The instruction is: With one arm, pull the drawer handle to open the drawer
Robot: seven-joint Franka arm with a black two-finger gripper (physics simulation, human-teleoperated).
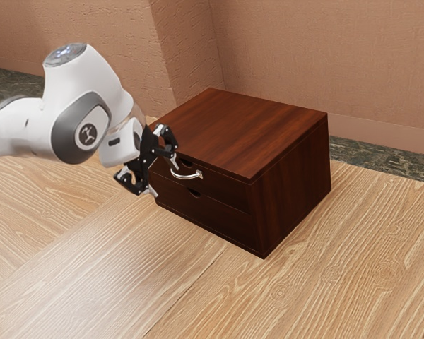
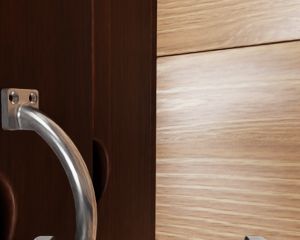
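Dark-wood cabinet, floor ctr. Top drawer: looks shut, flush w/ front. Steel handle: not yet gripped. Gripper: spread wide at handle. Remaining: clamp, pull.

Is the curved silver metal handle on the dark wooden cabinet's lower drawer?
No, the curved silver metal handle is fixed to the upper drawer of the dark wooden cabinet.

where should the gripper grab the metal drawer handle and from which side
Take the metal handle at the middle of its curved bar, coming straight at the upper drawer front, a finger either side. The bar bows away from the wood there, leaving room behind it.
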